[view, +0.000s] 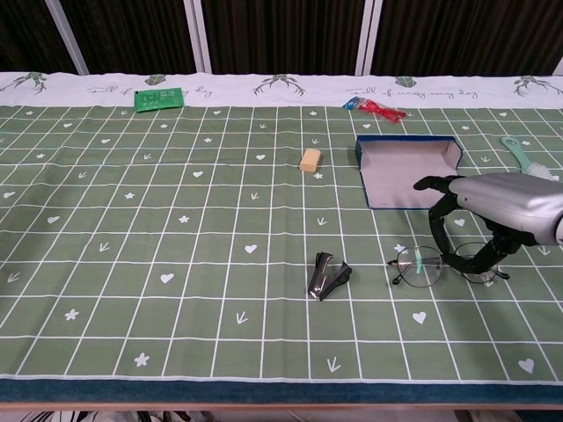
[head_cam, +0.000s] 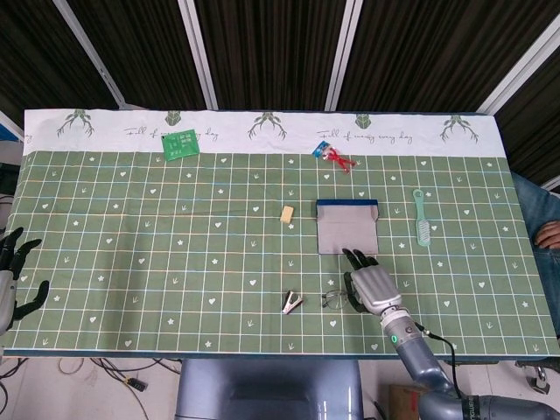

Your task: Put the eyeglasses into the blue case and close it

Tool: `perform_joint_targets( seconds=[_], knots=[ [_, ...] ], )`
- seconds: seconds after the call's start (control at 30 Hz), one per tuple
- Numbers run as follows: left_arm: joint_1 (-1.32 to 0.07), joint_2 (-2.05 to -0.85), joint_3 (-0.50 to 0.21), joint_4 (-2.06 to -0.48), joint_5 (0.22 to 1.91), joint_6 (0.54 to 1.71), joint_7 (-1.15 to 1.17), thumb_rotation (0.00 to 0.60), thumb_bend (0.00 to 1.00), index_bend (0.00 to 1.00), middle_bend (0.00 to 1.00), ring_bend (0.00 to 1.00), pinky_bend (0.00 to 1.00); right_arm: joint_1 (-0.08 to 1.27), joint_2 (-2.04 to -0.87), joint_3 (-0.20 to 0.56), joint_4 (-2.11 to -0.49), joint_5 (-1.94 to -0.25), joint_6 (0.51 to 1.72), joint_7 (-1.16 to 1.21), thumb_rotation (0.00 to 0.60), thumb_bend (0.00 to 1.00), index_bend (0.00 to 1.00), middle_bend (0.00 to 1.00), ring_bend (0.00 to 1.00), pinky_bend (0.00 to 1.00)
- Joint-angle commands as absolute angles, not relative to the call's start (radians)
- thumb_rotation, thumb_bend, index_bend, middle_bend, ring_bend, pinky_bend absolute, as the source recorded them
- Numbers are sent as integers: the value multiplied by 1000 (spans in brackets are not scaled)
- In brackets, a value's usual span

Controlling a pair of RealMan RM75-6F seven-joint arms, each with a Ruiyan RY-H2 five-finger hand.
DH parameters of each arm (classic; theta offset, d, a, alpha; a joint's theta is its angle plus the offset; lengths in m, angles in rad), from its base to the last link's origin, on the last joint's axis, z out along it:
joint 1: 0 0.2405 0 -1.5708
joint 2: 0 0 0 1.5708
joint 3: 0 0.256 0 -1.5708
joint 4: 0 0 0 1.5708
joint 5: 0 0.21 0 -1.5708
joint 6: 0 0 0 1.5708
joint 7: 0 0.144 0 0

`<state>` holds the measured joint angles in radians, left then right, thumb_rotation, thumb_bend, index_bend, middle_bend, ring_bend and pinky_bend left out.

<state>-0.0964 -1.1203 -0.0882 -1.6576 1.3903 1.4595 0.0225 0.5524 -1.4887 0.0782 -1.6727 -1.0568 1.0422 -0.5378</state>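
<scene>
The eyeglasses [view: 419, 266] are thin black wire frames lying near the table's front edge, also seen in the head view [head_cam: 334, 300]. My right hand [view: 501, 211] arches over their right lens, fingers curled down around it, and the frames sit slightly tilted in its grip. In the head view this right hand [head_cam: 374, 289] is just in front of the blue case [head_cam: 346, 226]. The case [view: 409, 171] lies open and flat, grey inside with a blue rim at its far side. My left hand [head_cam: 13, 276] hangs off the table's left end, fingers spread, holding nothing.
A black staple remover [view: 329, 275] lies left of the glasses. A tan eraser [view: 309, 159] sits left of the case and a green brush [view: 528, 164] to its right. At the far edge lie a red packet [view: 374, 107] and a green card [view: 158, 97].
</scene>
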Motion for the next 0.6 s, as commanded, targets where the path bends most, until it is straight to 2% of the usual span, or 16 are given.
perform_joint_targets(
  seconds=[0.03, 0.3, 0.43, 0.6],
  knots=[
    [-96, -1120, -88, -1657, 1391, 1460, 23, 600, 384, 151, 0, 0, 0, 572, -1464, 104, -1690, -1041, 1025, -532, 600, 511, 609, 26, 42, 193],
    [-98, -1121, -89, -1656, 1389, 1458, 23, 600, 384, 151, 0, 0, 0, 658, -1407, 196, -1704, -919, 974, -583, 600, 512, 609, 26, 42, 193],
    [-97, -1120, -88, -1657, 1389, 1458, 25, 600, 384, 151, 0, 0, 0, 726, -1425, 251, -1650, -799, 950, -620, 600, 511, 608, 26, 42, 193],
    [-95, -1120, -90, -1658, 1387, 1461, 21, 600, 384, 151, 0, 0, 0, 804, -1465, 278, -1551, -669, 906, -652, 600, 511, 609, 26, 42, 193]
  ],
)
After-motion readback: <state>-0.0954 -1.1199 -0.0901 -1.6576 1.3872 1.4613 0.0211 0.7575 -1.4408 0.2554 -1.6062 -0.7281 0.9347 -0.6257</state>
